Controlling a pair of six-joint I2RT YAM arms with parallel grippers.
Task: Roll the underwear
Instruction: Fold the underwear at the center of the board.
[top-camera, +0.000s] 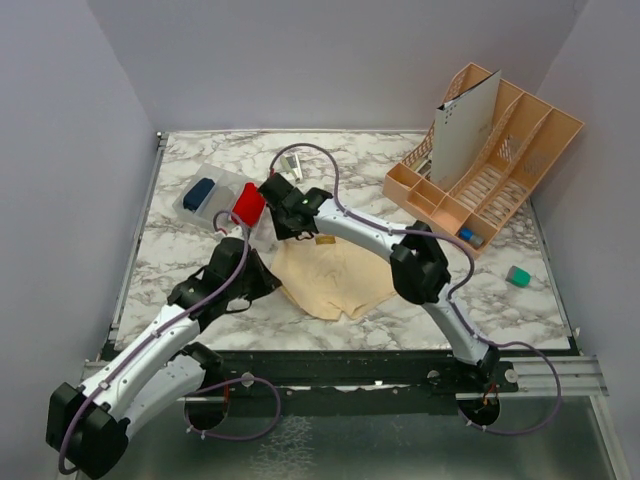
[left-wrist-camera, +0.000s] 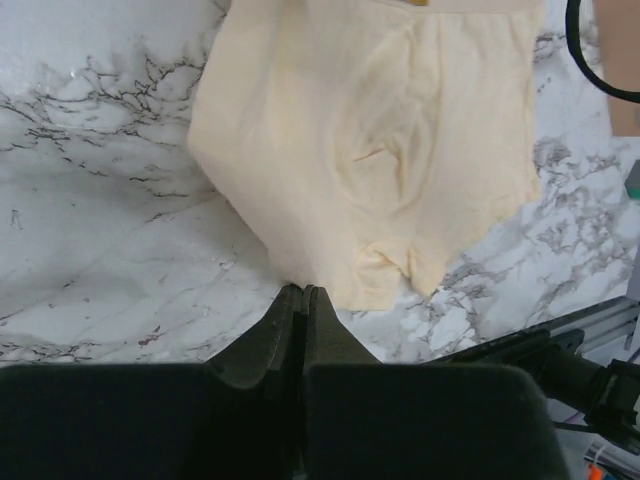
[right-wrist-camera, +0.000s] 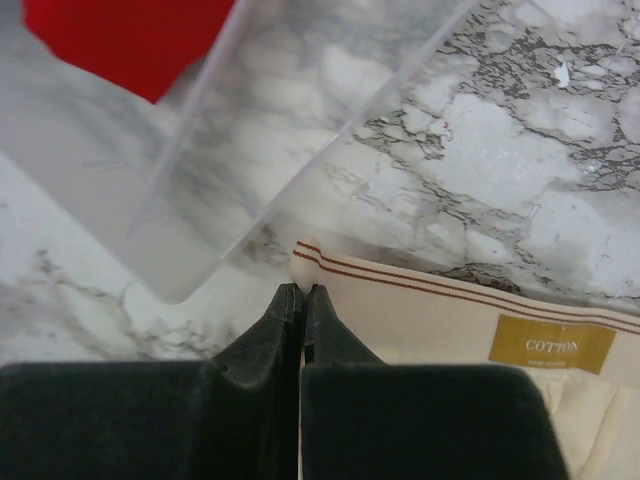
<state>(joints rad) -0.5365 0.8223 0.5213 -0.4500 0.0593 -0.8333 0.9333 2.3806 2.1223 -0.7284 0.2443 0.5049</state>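
Grippers both closed! The right gripper (right-wrist-camera: 302, 288) is clamped on the waistband corner of the peach underwear (right-wrist-camera: 440, 325), and a nub of cloth pokes out past its tips, close to the COTTON label (right-wrist-camera: 552, 345). The left gripper (left-wrist-camera: 302, 292) has its jaws pressed together right at the garment's lower hem; whether any cloth is caught there, I can't tell. The peach underwear lies spread flat in the middle of the marble surface (top-camera: 370, 165), waistband away from the arms. Red underwear (top-camera: 248, 205) sits bundled in a clear tray (right-wrist-camera: 200, 230) just beyond that waistband. An orange rack (top-camera: 440, 210) stands far right.
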